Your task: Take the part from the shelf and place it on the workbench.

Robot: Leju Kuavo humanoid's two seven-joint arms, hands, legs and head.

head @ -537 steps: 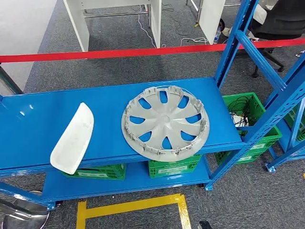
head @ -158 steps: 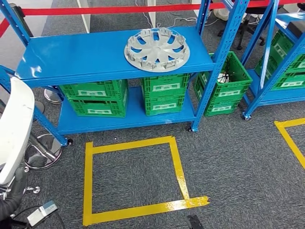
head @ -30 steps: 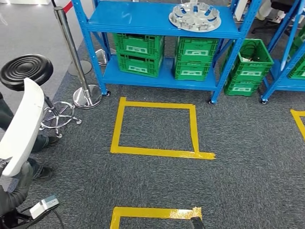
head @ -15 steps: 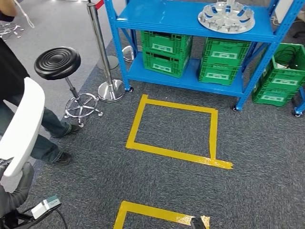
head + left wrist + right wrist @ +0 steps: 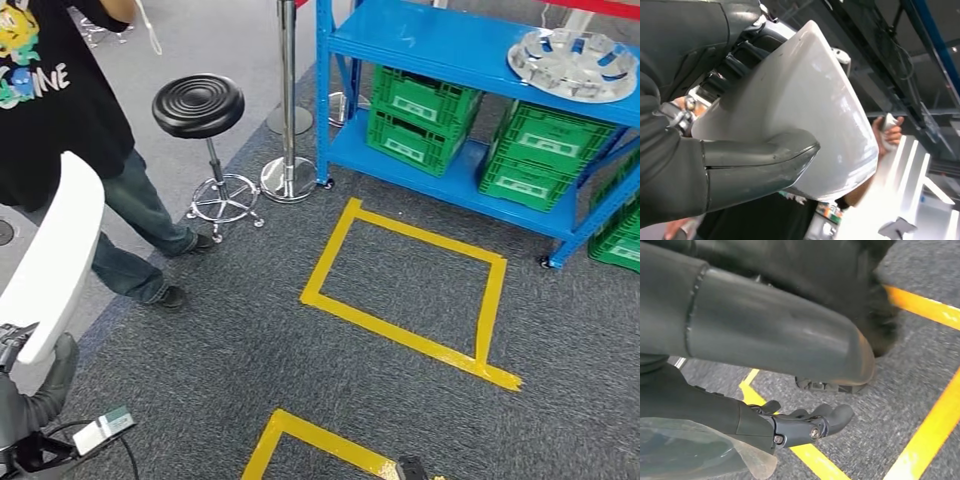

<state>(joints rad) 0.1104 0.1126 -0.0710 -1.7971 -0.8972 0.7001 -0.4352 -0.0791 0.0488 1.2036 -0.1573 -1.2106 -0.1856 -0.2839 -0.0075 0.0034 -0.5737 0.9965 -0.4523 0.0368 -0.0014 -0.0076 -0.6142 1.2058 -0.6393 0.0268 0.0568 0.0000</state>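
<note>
Right hand (image 5: pixel 806 427), fingers loosely apart and holding nothing, above grey carpet (image 5: pixel 881 410) with yellow tape lines (image 5: pixel 926 440).

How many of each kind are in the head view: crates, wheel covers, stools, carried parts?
Green plastic crates: 6
Silver round wheel cover: 1
Black round-seated stool: 1
White curved plastic part, held by the left hand: 1
Total: 9

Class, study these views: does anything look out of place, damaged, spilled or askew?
Nothing looks damaged or spilled. The white part sits firmly in the left robot hand. One point to note: a person stands close beside the part, next to a black stool.
</note>
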